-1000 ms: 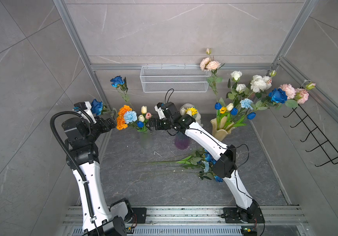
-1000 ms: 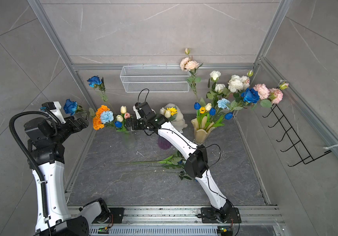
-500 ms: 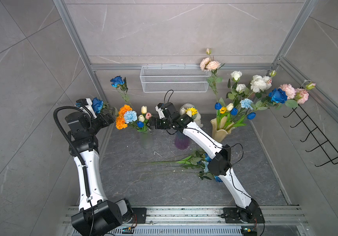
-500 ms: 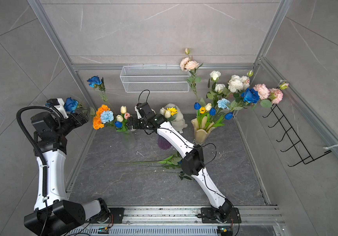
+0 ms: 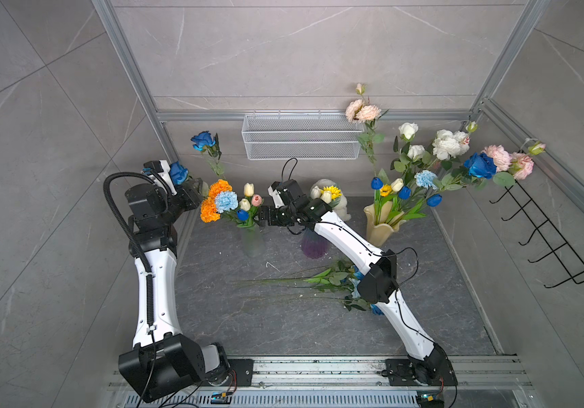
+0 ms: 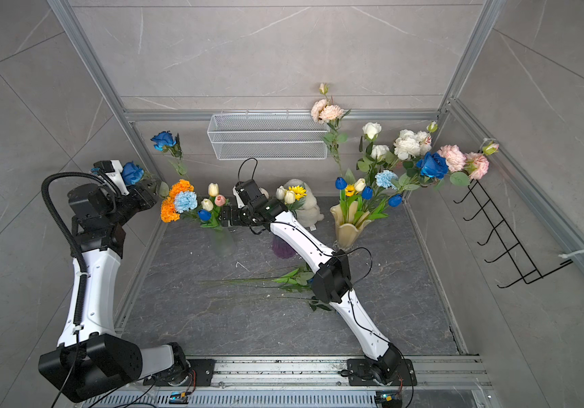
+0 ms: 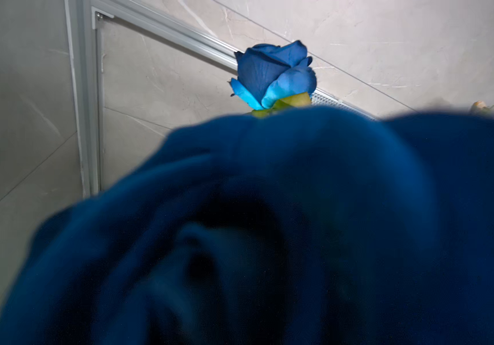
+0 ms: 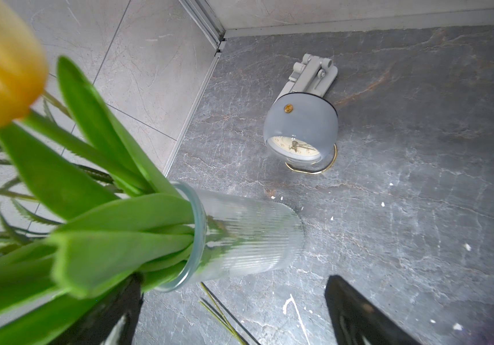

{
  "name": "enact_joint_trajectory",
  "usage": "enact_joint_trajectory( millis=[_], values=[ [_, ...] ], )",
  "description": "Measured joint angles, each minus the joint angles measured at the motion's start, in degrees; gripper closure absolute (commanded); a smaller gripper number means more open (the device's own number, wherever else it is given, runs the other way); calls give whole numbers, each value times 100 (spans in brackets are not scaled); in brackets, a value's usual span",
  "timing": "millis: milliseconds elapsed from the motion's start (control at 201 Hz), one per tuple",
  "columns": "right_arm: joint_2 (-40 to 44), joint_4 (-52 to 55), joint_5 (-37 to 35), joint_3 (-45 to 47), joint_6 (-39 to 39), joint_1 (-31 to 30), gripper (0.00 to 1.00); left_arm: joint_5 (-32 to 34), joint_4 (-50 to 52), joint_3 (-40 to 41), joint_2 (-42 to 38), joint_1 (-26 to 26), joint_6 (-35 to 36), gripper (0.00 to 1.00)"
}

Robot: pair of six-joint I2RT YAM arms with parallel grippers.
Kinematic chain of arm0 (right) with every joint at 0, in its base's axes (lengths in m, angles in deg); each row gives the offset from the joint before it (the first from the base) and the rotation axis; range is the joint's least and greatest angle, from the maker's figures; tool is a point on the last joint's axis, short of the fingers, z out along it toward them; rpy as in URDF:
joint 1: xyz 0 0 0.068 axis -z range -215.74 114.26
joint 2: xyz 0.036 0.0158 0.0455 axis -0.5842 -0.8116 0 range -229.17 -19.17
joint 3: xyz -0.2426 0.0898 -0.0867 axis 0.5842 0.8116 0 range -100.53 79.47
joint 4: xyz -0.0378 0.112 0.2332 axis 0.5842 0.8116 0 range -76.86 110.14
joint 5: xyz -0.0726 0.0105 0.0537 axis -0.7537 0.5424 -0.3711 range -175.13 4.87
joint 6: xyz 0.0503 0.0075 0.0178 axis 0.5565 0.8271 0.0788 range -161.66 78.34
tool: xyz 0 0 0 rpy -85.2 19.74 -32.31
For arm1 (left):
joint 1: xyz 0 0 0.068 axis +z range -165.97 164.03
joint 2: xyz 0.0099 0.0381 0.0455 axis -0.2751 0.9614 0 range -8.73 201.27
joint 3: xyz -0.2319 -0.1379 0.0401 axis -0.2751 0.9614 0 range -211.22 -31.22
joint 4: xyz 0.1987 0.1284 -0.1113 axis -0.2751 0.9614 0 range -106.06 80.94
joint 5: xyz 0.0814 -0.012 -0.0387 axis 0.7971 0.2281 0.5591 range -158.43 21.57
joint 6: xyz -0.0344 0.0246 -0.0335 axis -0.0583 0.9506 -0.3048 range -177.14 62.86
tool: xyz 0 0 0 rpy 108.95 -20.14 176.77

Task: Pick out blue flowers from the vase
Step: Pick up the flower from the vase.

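The deep-blue rose on a long green stem (image 5: 178, 172) sits right against the left gripper (image 5: 193, 190), at the outer edge of the bunch in the clear ribbed glass vase (image 5: 252, 243). Its petals fill the left wrist view as a blur, so I cannot tell whether the jaws are spread or already pinching the stem. The right gripper (image 8: 235, 280) has its fingers spread wide beside the vase's neck and holds nothing. To pull well, grip the stem below the head, not the petals. Draw it out along the stem's own lean, so the orange marigolds (image 5: 213, 201) and the ruffled pale-blue carnation (image 5: 226, 201) are not dragged along. The vase looks light, so steadying it with the right gripper would help. Other long-stemmed flowers (image 5: 319, 282) lie on the dark grey stone floor (image 5: 283, 328)
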State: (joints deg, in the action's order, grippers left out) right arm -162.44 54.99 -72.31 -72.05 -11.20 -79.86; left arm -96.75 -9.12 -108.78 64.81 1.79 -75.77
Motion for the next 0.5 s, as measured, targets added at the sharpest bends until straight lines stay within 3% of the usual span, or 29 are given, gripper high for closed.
enact_joint_trajectory(
  millis=[149,214,398,498],
  values=[
    [-118,22,11,-42,0,0,3,96,-111,-70,0,-26,50,72],
    [-170,24,15,-63,2,0,4,116,-125,-142,0,-26,57,79],
    [-254,39,50,-136,4,0,4,46,-245,-352,2,-26,63,78],
    [-258,39,52,-138,2,0,4,-74,-264,-542,7,-44,13,91]
  ],
)
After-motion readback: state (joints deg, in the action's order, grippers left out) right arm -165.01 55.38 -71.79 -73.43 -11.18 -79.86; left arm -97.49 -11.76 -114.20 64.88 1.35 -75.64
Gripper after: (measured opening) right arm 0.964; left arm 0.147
